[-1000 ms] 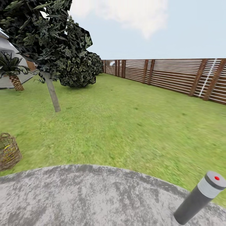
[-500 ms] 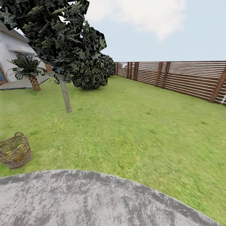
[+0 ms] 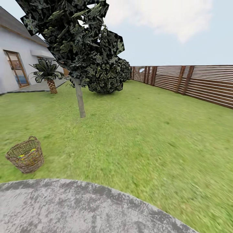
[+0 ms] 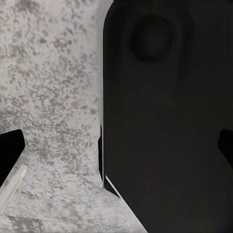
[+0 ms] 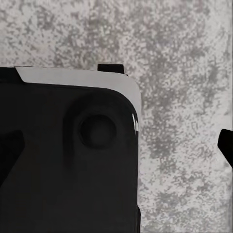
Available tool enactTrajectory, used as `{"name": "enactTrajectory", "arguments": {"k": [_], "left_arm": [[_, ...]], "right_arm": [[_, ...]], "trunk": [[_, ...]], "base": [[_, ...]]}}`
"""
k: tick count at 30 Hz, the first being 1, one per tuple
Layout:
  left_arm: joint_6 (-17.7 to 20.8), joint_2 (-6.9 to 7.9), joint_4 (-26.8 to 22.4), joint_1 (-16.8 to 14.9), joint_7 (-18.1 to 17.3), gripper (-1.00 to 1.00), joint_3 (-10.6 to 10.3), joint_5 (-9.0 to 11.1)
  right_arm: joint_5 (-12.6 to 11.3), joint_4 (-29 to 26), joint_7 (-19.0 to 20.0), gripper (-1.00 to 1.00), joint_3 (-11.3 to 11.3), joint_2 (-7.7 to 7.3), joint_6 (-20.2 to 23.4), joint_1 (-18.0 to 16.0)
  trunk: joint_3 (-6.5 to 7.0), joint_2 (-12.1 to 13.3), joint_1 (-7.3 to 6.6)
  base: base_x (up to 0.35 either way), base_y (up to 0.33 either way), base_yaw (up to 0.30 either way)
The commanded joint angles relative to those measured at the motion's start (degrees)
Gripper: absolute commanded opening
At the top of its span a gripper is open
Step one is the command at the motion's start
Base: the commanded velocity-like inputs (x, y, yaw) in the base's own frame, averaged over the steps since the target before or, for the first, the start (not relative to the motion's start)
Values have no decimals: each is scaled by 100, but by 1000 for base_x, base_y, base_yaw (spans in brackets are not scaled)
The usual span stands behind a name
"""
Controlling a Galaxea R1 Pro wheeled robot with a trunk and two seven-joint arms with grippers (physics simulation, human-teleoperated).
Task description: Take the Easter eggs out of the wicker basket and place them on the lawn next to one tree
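Some yellow Easter eggs (image 3: pixel 27 154) half-hidden in wicker basket (image 3: pixel 26 159).

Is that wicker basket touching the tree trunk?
Apart. The head view shows the wicker basket low on the lawn, with a wide stretch of grass between it and the tree.

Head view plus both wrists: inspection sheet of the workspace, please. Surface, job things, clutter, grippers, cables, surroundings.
Surface: grey stone patio in the foreground, lawn beyond it.
Job things: basket upright on the lawn by the patio edge, yellow eggs showing through the weave, count unclear; tree stands farther back on the lawn.
Clutter: nothing seen.
Grippers: wrist views look down at the patio past dark robot body; jaws' state cannot be told.
Cables: nothing seen.
Surroundings: slatted wooden fence, white house, small palm, dark bush.
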Motion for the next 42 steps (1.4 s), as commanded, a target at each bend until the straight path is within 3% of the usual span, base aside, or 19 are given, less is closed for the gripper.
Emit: {"name": "enactTrajectory", "arguments": {"k": [1, 15, 42], "left_arm": [[-3, 0, 2, -3, -5, 100, 3, 7], [-3, 0, 0, -3, -4, 100, 3, 7], [-4, 0, -5, -3, -3, 100, 3, 10]], "right_arm": [[1, 3, -3, 100, 3, -1, -16, -2], [1, 3, -3, 100, 3, 8, -11, -2], [1, 3, -3, 100, 3, 26, -11, -2]], "trunk": [[1, -2, 3], [33, -2, 3], [-87, -2, 3]], "base": [[328, 0, 235], [328, 0, 252], [313, 0, 270]]}}
